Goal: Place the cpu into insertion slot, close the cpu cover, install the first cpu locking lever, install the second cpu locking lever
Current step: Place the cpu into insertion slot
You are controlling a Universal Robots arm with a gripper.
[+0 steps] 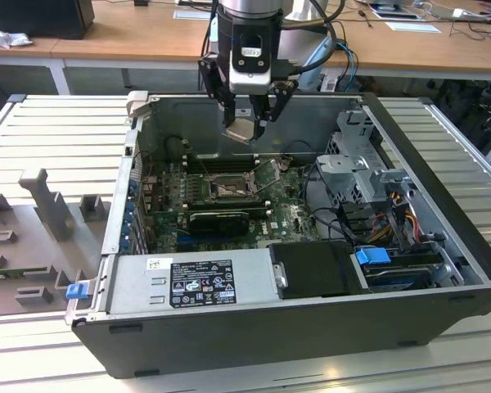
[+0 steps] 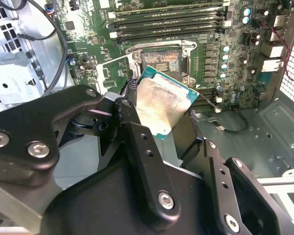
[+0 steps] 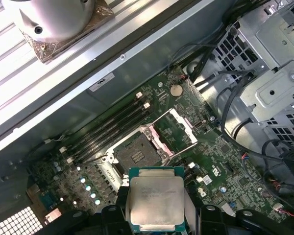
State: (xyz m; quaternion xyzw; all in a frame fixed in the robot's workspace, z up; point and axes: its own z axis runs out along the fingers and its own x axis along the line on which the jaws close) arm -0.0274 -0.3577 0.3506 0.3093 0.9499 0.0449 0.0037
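**Operator:** State of the pincer [image 1: 247, 127]?

**Technician:** Closed to the width of the cpu [image 3: 156, 200]. Its two fingers [image 2: 137, 142] press on opposite edges, and the metal top faces both wrist cameras.

**Operator:** Position of the insertion slot [image 3: 135, 154]?

**Technician:** Below the pincer, well apart from it, uncovered. The cpu cover [image 3: 184, 126] stands swung open just beside the slot.

**Operator:** Handling?

**Technician:** Judged light, thin and stiff. The metal top is probably slick and the contact face fragile, so hold it by the green edges only.

**Operator:** Markings?

**Technician:** Faint print lines cross the cpu top; I cannot make them out. A black label [image 1: 200, 282] lies on the metal box at the case's near side, well apart from the pincer. It carries dense white print, which I cannot make out either.
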